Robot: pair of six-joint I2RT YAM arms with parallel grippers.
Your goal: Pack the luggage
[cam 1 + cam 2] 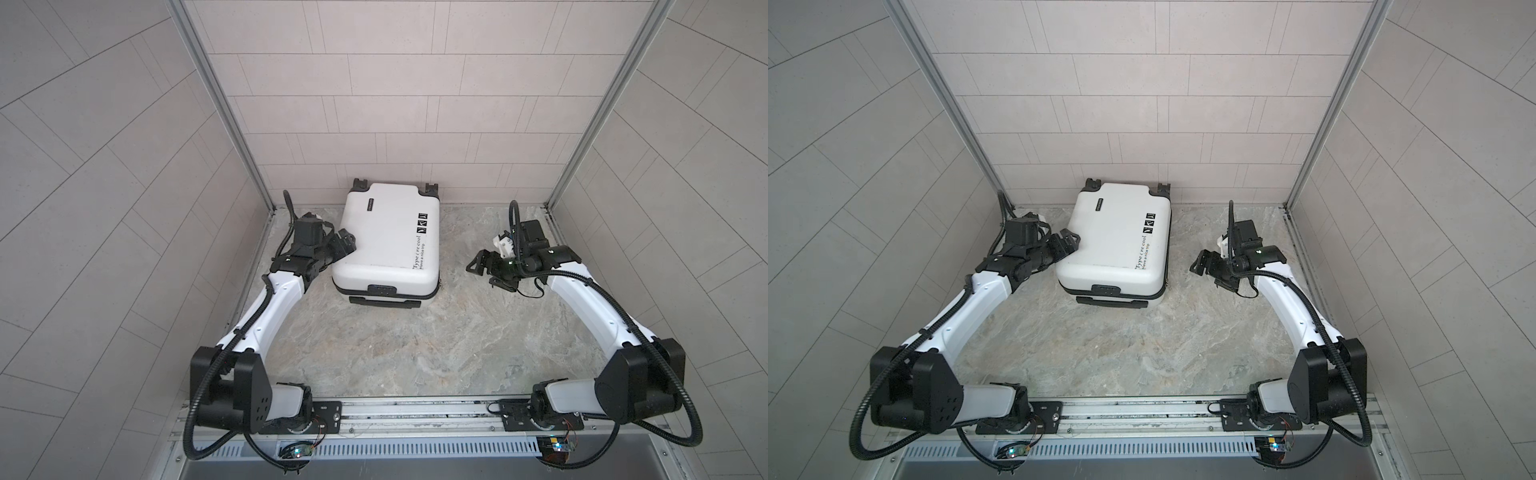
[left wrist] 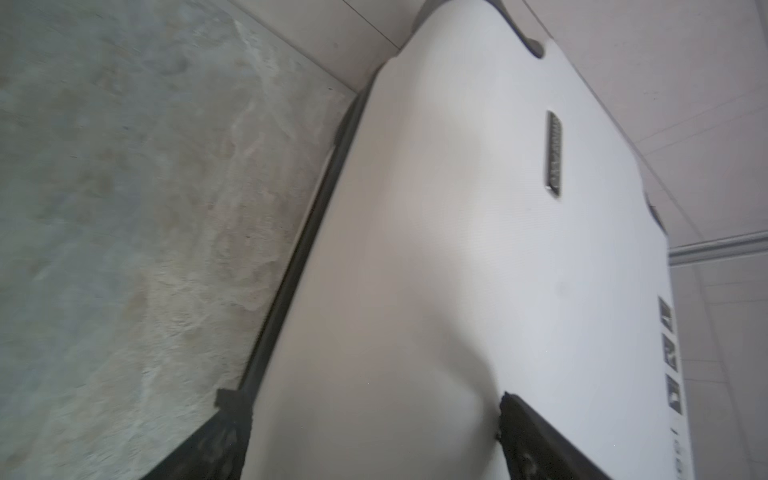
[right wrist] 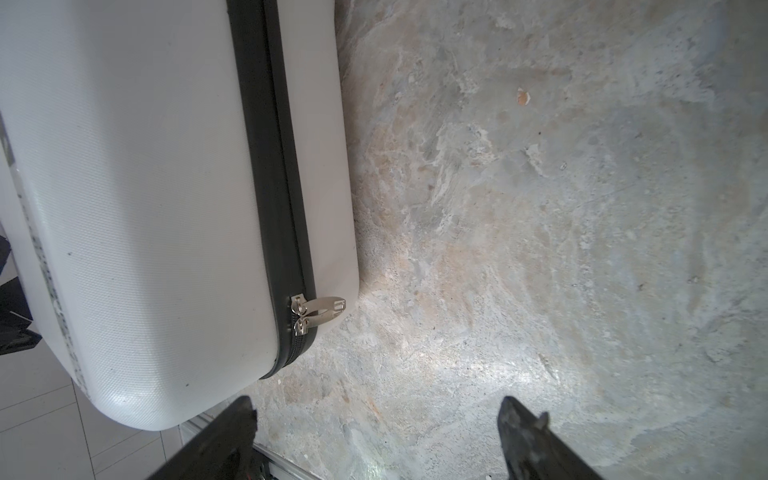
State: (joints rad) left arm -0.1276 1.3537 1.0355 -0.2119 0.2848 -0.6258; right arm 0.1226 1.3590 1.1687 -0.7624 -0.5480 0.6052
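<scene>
The luggage [image 1: 386, 237] [image 1: 1117, 241] is a white hard-shell suitcase lying flat and zipped shut at the back middle, printed face up, wheels toward the back wall. My left gripper [image 1: 347, 245] [image 1: 1067, 243] is open at its left edge. In the left wrist view the left gripper [image 2: 365, 399] straddles the upper shell's rim, one finger by the black zipper seam, the other over the luggage [image 2: 457, 249] top face. My right gripper [image 1: 484, 272] [image 1: 1208, 270] stands open and empty to the right, apart from the case. The right wrist view shows the right gripper [image 3: 376, 405] over bare table beside the luggage [image 3: 124, 187], whose two silver zipper pulls [image 3: 320, 309] meet at the corner.
The stone-patterned tabletop [image 1: 415, 345] is walled in by tiled panels on three sides, with the back wall [image 1: 390, 124] just behind the suitcase. A metal rail [image 1: 415, 411] carrying both arm bases runs along the front edge.
</scene>
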